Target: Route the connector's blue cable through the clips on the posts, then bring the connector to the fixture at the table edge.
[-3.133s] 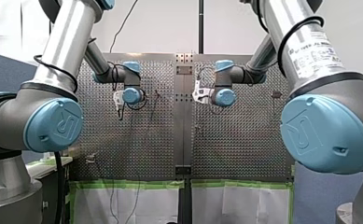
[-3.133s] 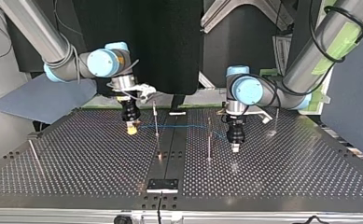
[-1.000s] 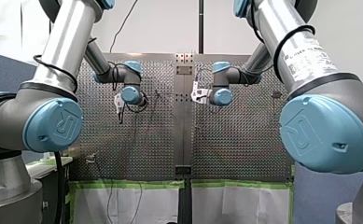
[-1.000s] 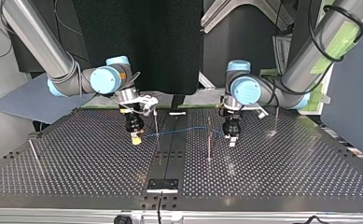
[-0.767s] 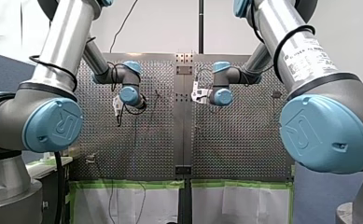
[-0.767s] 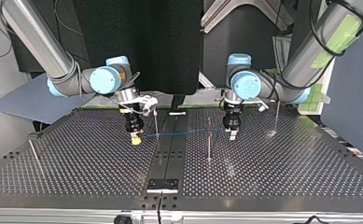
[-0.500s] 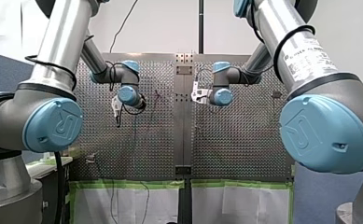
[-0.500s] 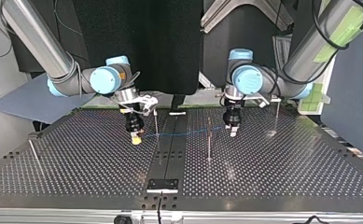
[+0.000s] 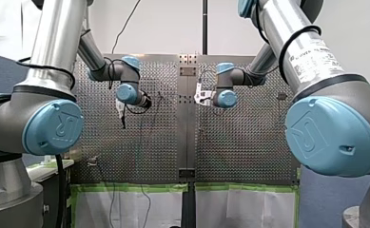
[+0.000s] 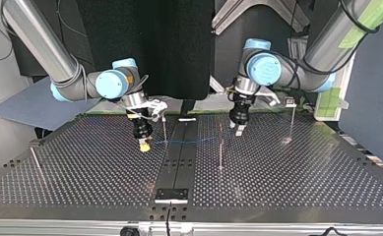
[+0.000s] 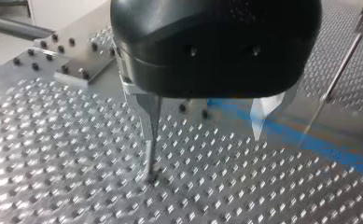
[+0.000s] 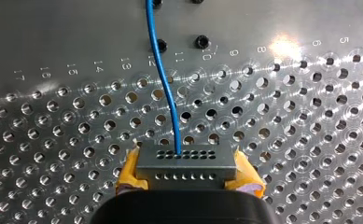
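My right gripper (image 10: 143,143) pinches the connector (image 12: 186,163), a grey block with rows of small holes, between its yellow pads (image 12: 129,176). It sits low over the table (image 10: 80,172), left of centre in the top view. The blue cable (image 12: 163,70) leaves the connector's top face and runs ahead over the holes. In the top view it crosses a thin post (image 10: 164,129) just beside the gripper and ends near a second post (image 10: 221,150); cannot tell whether it sits in any clip.

My left gripper (image 10: 239,129) hangs just beyond that second post. Its metal fingers (image 11: 150,126) are spread and hold nothing, with the cable a blur behind them.

A third post (image 10: 292,123) stands far at the top view's right and a fourth (image 10: 35,161) near the left edge. The fixture (image 10: 171,195) is at the near table edge, well apart from the connector.

Numbers (image 12: 179,59) from 4 to 18 are printed along a row of holes. The label (image 9: 316,52) on my right arm is too small to read.
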